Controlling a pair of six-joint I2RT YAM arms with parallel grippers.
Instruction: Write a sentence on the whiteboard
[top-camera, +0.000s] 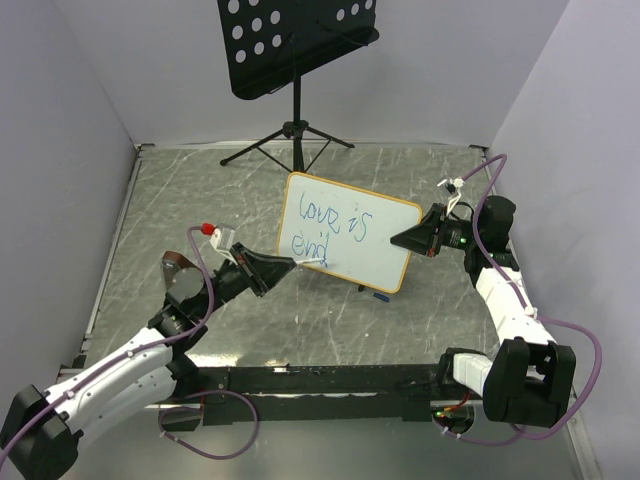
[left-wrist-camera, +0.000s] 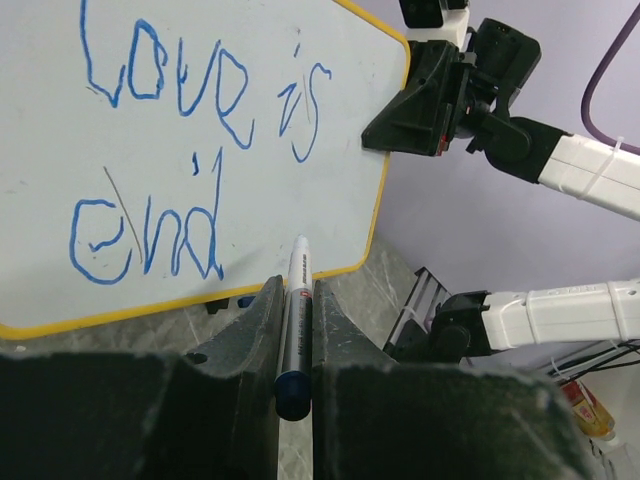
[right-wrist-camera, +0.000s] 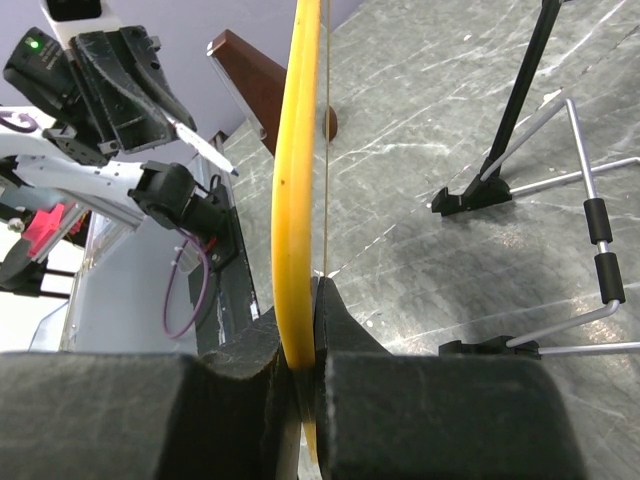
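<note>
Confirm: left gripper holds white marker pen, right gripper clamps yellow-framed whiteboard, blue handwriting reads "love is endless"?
No: left wrist view shows the blue handwriting reads only "love is end". Left gripper holds the white marker pen, right gripper clamps the yellow-framed whiteboard.

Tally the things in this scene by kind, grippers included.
whiteboard: 1
marker: 1
music stand: 1
grippers: 2 (left gripper shut on the marker, right gripper shut on the whiteboard's edge)
Total: 5
</note>
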